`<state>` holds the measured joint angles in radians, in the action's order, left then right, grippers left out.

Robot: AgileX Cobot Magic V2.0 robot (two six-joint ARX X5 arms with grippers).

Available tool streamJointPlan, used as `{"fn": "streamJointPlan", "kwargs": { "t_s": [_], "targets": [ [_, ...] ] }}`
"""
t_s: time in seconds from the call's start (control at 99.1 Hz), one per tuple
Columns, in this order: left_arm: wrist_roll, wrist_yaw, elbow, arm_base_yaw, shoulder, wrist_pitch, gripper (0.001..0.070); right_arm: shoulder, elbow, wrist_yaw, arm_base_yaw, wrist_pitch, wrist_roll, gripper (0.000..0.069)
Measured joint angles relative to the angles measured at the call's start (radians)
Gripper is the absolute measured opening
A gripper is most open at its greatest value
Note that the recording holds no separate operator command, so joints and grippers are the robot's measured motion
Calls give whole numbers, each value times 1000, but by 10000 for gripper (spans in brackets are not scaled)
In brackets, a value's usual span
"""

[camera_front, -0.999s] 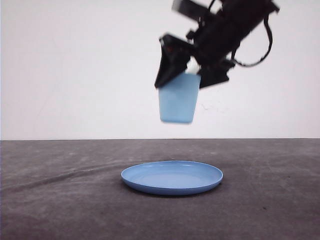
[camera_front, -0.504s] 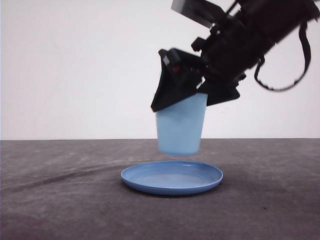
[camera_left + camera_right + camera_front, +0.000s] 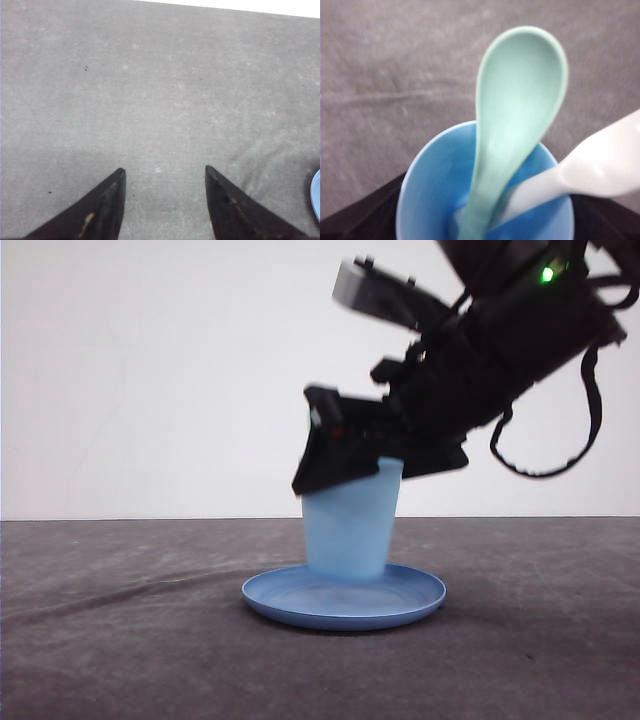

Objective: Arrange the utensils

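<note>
Right gripper clamps the blue cup, resting on the plate; left gripper gapes, holding nothing.

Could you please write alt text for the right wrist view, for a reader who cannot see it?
A mint-green spoon and a white fork stand handle-down inside a light blue cup, seen from above. Grey table lies behind it.
</note>
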<state>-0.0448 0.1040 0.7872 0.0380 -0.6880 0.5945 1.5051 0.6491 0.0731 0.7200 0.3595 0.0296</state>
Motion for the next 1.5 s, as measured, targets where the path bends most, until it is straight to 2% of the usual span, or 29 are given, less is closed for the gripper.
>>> {"fn": "streamJointPlan", "kwargs": {
  "t_s": [0.353, 0.535, 0.666, 0.908, 1.07, 1.332, 1.503],
  "targets": [
    [0, 0, 0, 0, 0, 0, 300, 54, 0, -16, 0, 56, 0, 504],
    [0, 0, 0, -1, 0, 0, 300, 59, 0, -18, 0, 47, 0, 668],
    [0, 0, 0, -1, 0, 0, 300, 58, 0, -18, 0, 4, -2, 680],
    [0, 0, 0, -1, 0, 0, 300, -59, 1, -48, -3, -207, -34, 680],
    [0, 0, 0, -1, 0, 0, 300, -192, 1, -50, -43, -419, -64, 680],
    [0, 2, 0, -1, 0, 0, 300, -475, 3, -45, -252, -742, -138, 679],
    [0, 60, 0, -3, 0, 0, 300, -629, 38, -13, -412, -919, -177, 679]
  ]
}}
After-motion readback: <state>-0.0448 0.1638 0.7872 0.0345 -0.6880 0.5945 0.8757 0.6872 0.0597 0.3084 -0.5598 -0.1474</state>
